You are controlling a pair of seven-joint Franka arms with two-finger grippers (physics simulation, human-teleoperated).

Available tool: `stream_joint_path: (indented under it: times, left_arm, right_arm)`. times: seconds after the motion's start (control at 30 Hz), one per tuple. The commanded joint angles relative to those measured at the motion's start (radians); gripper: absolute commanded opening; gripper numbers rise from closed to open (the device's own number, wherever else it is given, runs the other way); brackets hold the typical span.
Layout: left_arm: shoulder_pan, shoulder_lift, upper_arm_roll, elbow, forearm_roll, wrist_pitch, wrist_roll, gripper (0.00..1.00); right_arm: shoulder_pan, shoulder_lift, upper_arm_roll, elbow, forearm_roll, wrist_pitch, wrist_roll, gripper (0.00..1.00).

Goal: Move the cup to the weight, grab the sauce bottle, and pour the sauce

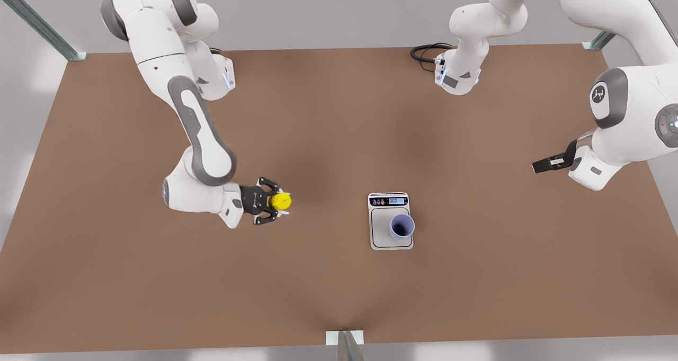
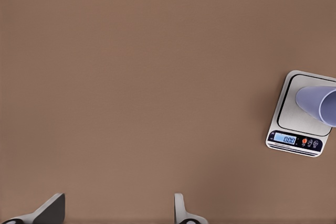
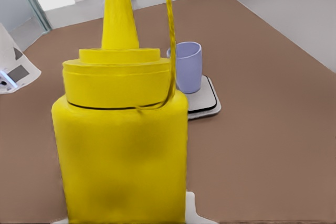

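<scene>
right tool (image 1: 276, 201), at the front view's left, pinches the sauce bottle (image 1: 280, 200) over the brown tabletop (image 1: 328, 292); the cup (image 1: 402, 226) stands on the weight (image 1: 390, 221) near the middle, and the left tool (image 1: 541, 166) waits well apart at the right. left wrist view: left tool's fingers (image 2: 50, 209) spread wide, weight (image 2: 299, 124) and cup (image 2: 319, 103) far off. right wrist view: sauce bottle (image 3: 123, 150) upright up close, cup (image 3: 186, 66) on the weight (image 3: 205, 100) behind it.

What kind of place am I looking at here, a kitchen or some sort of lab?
Likely a simulated robot test bench, not a kitchen: a bare brown table framed by metal struts, two white arms, and only a scale, a purple cup and a yellow sauce bottle as props.
</scene>
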Motion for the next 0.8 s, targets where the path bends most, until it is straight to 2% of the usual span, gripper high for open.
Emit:
stream_joint_path:
  times: [0.0,0.23,0.37,0.4,0.47,0.77]
  left_arm:
    - [0.000,0.000,0.000,0.000,0.001,0.000,0.000,1.00]
    - [0.000,0.005,0.000,0.000,-0.001,0.000,0.000,1.00]
    - [0.000,0.006,0.000,0.000,-0.001,0.000,0.000,1.00]
    - [0.000,0.006,0.000,0.000,-0.001,0.000,0.000,1.00]
    - [0.000,0.006,0.000,0.000,-0.001,0.002,0.000,1.00]
    - [0.000,0.008,0.000,0.000,0.001,0.002,0.000,1.00]
  right_arm:
    - [-0.009,0.000,0.000,-0.008,0.010,-0.001,-0.040,0.49]
    - [-0.220,0.012,0.007,-0.054,0.062,-0.093,-0.444,0.49]
    - [-0.334,0.112,0.005,-0.013,0.144,-0.187,-0.564,0.49]
    - [-0.358,0.138,0.005,-0.008,0.148,-0.259,-0.573,0.50]
    - [-0.380,0.201,0.005,0.034,0.164,-0.299,-0.616,0.50]
    - [-0.400,0.281,0.005,0.051,0.173,-0.337,-0.631,0.51]
